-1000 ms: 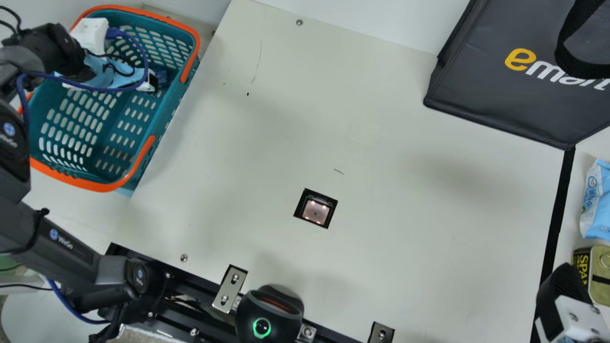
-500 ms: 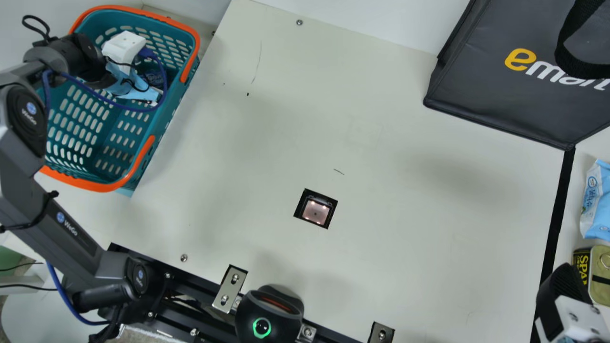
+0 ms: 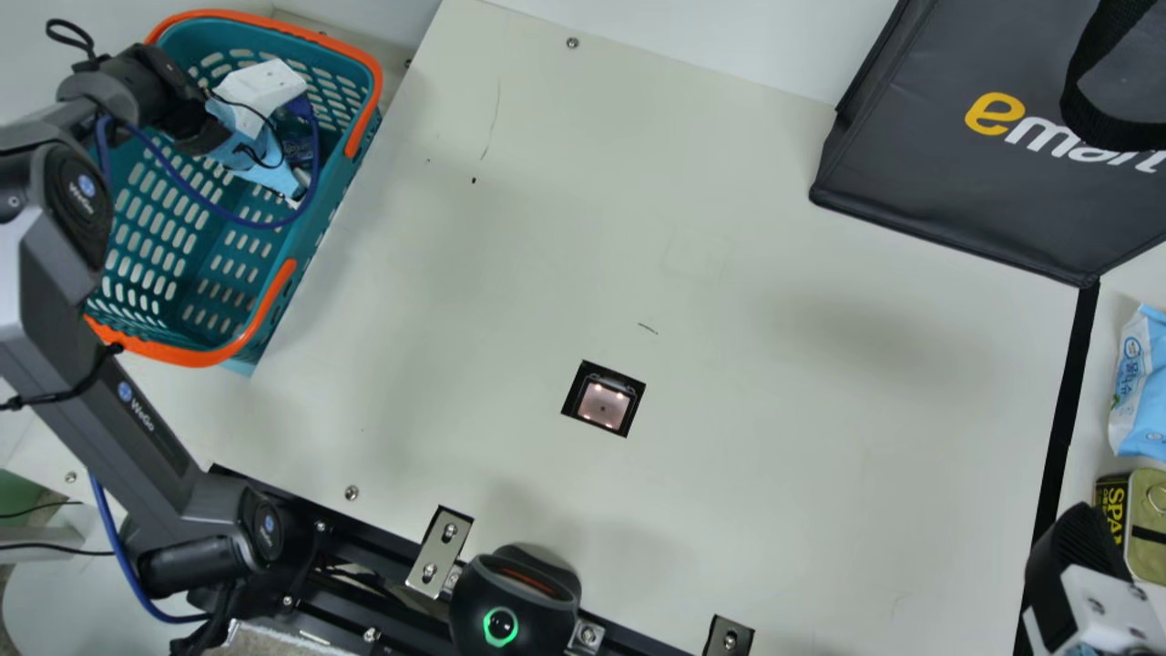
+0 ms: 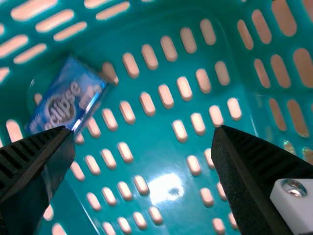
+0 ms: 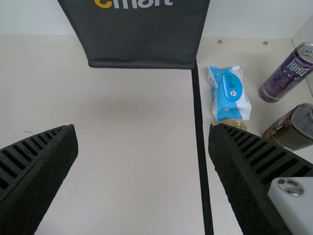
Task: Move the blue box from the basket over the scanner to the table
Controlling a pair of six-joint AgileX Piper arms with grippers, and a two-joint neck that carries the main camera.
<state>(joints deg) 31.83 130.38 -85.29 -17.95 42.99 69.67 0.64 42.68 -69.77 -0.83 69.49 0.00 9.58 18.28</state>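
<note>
The blue box [image 3: 298,148] lies in the basket [image 3: 209,14] at the table's far left. In the main view, its dark blue surface shows in the far part of the basket, beside the left gripper [image 3: 260,87]. That view counts one basket, one box, one lit scanner [image 3: 603,403] set in the table [image 3: 774,410], one black device with a green ring [image 3: 510,601] at the near edge, one dark bag [image 3: 984,155] far right, one pack of wipes [image 3: 1143,383] and one tin [image 3: 1150,528] at the right. The right gripper [image 3: 1075,569] is at the near right.

The left wrist view adds the printed face of the box and the basket's slotted inside. Its two fingers [image 4: 249,176] stand wide apart with nothing between them; one overlaps the box's edge, though I cannot tell if they touch.

The right wrist view brings in two more containers, a purple can [image 5: 286,73] and a dark one [image 5: 293,127], right of the single pack and tin. Here too the two fingers [image 5: 244,171] are spread wide, holding nothing.
</note>
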